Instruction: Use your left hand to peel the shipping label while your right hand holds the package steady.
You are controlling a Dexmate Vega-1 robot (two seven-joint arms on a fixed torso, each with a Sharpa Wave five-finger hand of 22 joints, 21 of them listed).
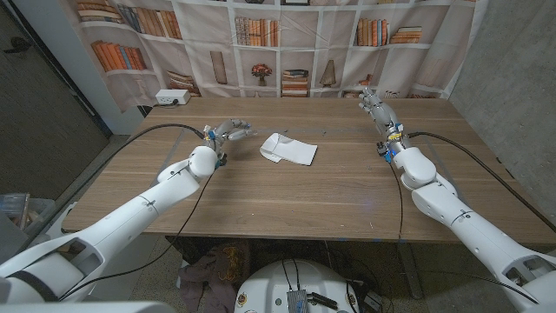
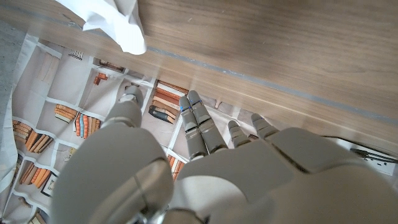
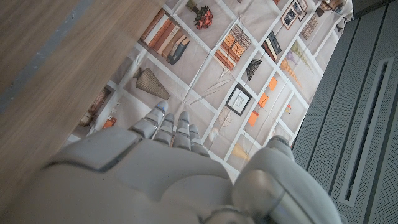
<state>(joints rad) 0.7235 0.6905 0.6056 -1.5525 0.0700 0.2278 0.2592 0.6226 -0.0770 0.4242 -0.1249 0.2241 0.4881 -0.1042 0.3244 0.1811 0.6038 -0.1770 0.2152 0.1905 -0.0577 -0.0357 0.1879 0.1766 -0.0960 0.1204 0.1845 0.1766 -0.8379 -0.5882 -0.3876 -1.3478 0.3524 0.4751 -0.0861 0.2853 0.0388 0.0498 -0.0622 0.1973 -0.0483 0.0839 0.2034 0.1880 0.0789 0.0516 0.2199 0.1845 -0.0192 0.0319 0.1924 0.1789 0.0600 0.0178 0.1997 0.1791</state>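
Both your hands hang unclenched and empty, left hand (image 1: 228,132) beside the white package (image 1: 289,149) mid-frame, right hand (image 1: 375,103) well apart upper right, so peeling unbraced could drag it across the desk (image 1: 287,196).

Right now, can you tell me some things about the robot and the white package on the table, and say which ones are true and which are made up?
1. The white package lies on the wooden table. True.
2. The right hand is pressing down on the package. False: it is far off by the table's back edge, touching nothing.
3. The left hand is closer to the package than the right hand is. True.
4. The left hand is holding the package up in the air. False: the package lies on the table and the left hand is beside it, apart from it.
5. A curtain printed with bookshelves hangs behind the table. True.
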